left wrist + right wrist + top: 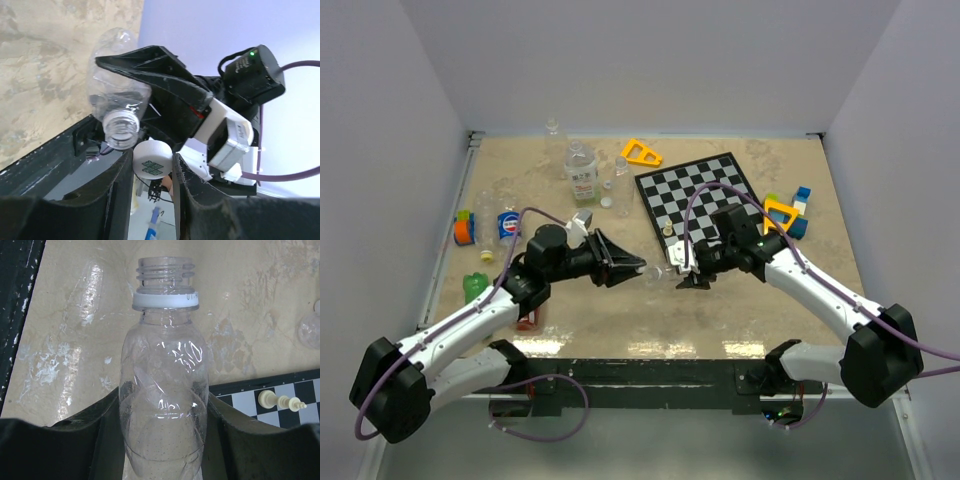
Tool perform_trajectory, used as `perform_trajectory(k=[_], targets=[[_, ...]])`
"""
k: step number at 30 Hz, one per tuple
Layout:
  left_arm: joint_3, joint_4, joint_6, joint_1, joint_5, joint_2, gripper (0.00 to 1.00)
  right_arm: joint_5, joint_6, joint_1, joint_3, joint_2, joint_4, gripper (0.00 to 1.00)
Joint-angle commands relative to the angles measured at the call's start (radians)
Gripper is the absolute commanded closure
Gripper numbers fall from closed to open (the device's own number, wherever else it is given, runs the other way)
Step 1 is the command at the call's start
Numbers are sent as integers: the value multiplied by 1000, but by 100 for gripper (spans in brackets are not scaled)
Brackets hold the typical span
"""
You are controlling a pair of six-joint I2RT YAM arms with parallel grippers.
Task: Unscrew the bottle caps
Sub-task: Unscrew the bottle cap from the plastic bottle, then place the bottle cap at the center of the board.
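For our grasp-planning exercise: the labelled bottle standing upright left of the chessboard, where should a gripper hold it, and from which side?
Probably the labelled bottle by its middle, at the label, coming in level from the near side. It stands upright, so the jaws can close across its round body and the top stays free for unscrewing.

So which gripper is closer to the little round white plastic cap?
Left. The left gripper is pinching the small round white plastic cap between its fingers. The right gripper sits just across, holding the uncapped clear plastic bottle.
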Motion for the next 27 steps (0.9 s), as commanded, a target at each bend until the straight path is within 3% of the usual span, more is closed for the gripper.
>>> perform_trajectory(k=[1, 4, 8, 13, 16, 19, 22, 25, 27], targets=[[17, 69, 2, 12, -17, -41, 100, 3, -5, 0, -1, -16, -13, 85], [50, -23, 201, 61, -51, -39, 100, 0, -5, -1, 1, -24, -9, 85], [93, -98, 575, 162, -112, 8, 100, -4, -4, -1, 4, -27, -12, 85], [211, -207, 975, 193, -335, 164, 100, -6, -1, -3, 6, -33, -13, 85], [248, -197, 995, 195, -507, 249, 100, -3, -2, -3, 6, -33, -12, 85], [227, -62, 989, 192, -590, 303, 100, -1, -1, -1, 7, -35, -13, 85], [244, -56, 1021, 192, -673, 378, 100, -4, 4, -3, 4, -48, -10, 85], [230, -36, 1059, 192, -694, 419, 100, -6, -1, -3, 6, -47, -10, 84], [222, -33, 1063, 192, -692, 435, 93, -4, -2, -3, 6, -45, -13, 85]])
